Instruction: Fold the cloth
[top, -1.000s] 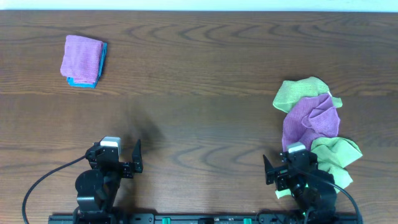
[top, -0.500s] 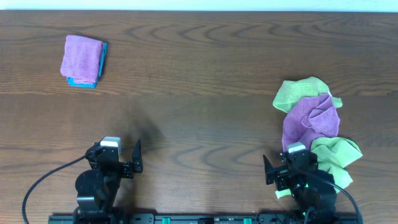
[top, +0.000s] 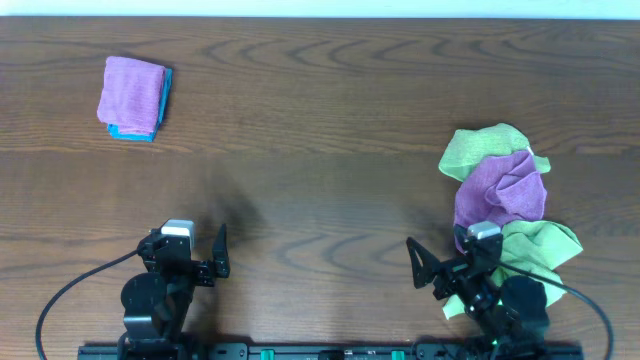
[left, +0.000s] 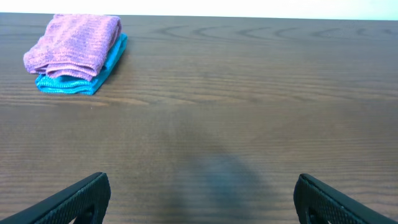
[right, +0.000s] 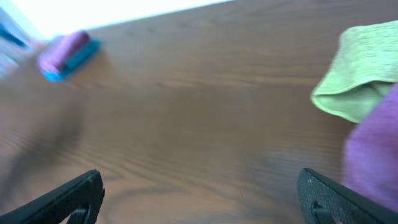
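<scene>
**both arms at near edge, cloth pile untouched**

- left fingers: spread wide apart, nothing between them, well above bare bench at the near left. they face the far edge.
- right fingers: also spread wide, holding nothing. in the overhead view they angle toward the bench centre, with the arm body over the near end of the pile. right wrist view is blurred.
- task cloths: a loose crumpled heap on the right side of the bench.
  - purple cloth sits in the middle of the heap, wrinkled.
  - green cloth is at the far end, partly under the purple one.
  - second green cloth is at the near end, touching the purple cloth and running in under the right arm.
  - no finger touches any of the three.
- far left corner: folded pink cloth lies squarely on a folded blue cloth. the blue edge shows along the right and near sides. this stack is well apart from both arms and from the heap.
</scene>
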